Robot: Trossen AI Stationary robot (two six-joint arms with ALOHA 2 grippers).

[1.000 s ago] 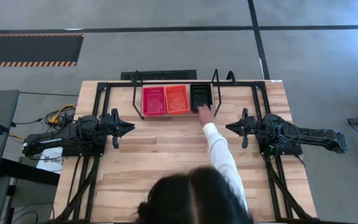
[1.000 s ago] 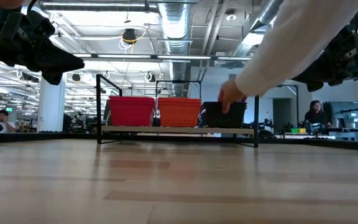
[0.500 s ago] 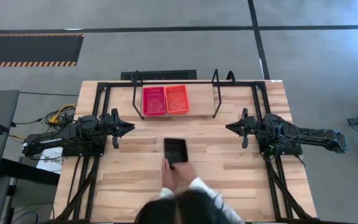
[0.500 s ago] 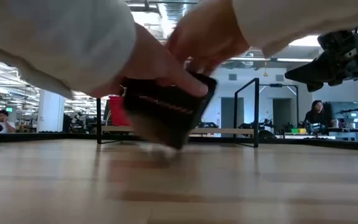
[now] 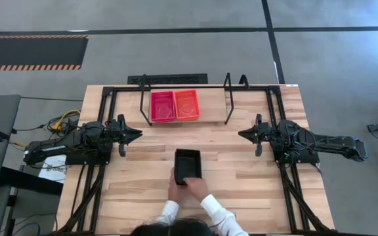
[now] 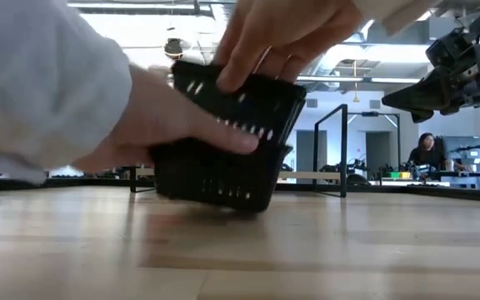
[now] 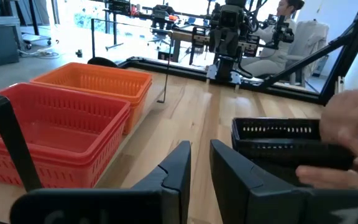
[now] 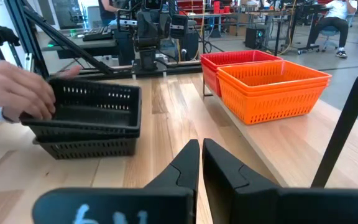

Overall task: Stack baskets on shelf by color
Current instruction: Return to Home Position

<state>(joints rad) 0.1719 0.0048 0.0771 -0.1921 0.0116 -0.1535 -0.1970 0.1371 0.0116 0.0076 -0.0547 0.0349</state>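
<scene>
High view: a person's hands (image 5: 188, 188) hold black baskets (image 5: 188, 164) mid-table.

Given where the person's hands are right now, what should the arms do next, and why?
Probably wait: a person's hands are on the black baskets mid-table, between the left gripper and right gripper, both slightly open at the sides.

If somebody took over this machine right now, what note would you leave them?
Left tool and right tool: both slightly open, empty, waiting at the table's sides.
Red baskets and orange baskets: stacked side by side on the shelf, whose right end is bare.
Black baskets: on the table mid-front, a person's hands pulling them apart.
Done: red and orange are sorted.
Left: black baskets onto the shelf, once the hands are clear.
</scene>
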